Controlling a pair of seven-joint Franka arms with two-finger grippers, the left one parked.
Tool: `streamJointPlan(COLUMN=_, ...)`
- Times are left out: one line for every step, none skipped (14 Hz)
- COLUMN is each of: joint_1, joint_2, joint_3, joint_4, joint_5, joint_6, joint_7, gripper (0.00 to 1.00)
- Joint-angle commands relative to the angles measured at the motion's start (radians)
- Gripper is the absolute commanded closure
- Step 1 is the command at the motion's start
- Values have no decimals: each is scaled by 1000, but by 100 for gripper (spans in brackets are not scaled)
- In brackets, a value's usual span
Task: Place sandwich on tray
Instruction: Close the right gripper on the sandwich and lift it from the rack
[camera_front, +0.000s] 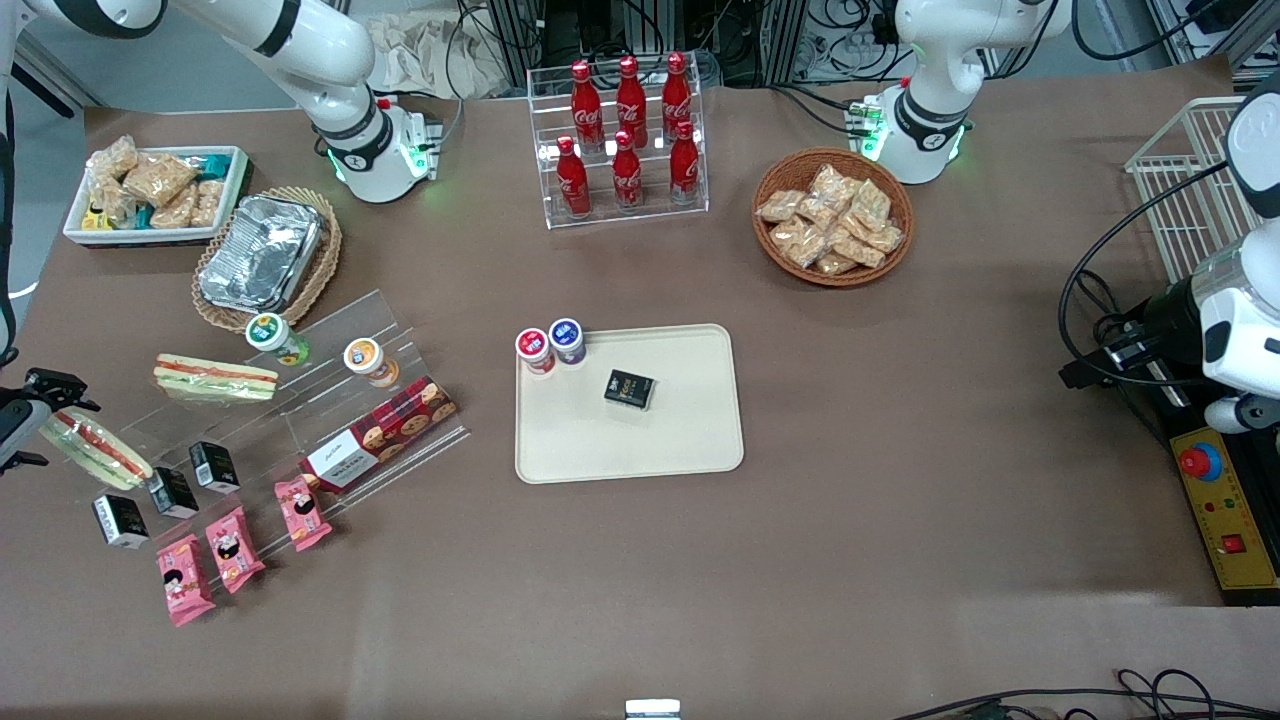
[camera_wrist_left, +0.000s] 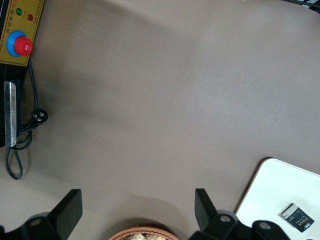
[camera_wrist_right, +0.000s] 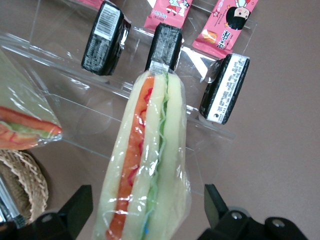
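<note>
The end effector (camera_front: 40, 415), at the front view's left edge, straddles the sandwich (camera_front: 97, 448) on the acrylic stand (camera_front: 300, 400), fingers spread. Grasping is in hand; next: pinch, lift, carry to the tray (camera_front: 680, 440) mid-frame.

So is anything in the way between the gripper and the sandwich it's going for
Nothing visible. The gripper is open and straddles the sandwich on the clear shelf, one finger on each side of the wedge. The second sandwich and the black boxes lie clear of the fingers.
</note>
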Motion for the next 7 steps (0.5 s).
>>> streamJointPlan(joint_1=-10, joint_2=3, joint_3=11, joint_4=2, joint_5=0, joint_6=16, joint_7=-25, gripper=14)
streamJointPlan(joint_1=-10, joint_2=1, joint_3=11, joint_4=7, joint_5=0, joint_6=15, joint_7=-26, gripper=29)
streamJointPlan(joint_1=-7, joint_2=3, joint_3=11, joint_4=12, joint_5=-3, joint_6=15, joint_7=-22, gripper=40)
streamJointPlan(joint_1=-6, joint_2=1, joint_3=12, joint_4=19, joint_5=-7, joint_6=13, joint_7=-19, gripper=51)
streamJointPlan(joint_1=-3, joint_2=1, joint_3=12, joint_4=22, joint_5=-9, joint_6=12, joint_7=-19, gripper=57)
streamJointPlan(joint_1=-2, joint_2=1, joint_3=12, joint_4=25, joint_5=-10, joint_6=12, joint_7=-19, gripper=65)
streamJointPlan(joint_1=-2, joint_2=3, joint_3=12, joint_4=27, joint_5=-10, joint_6=10, joint_7=-20, gripper=75)
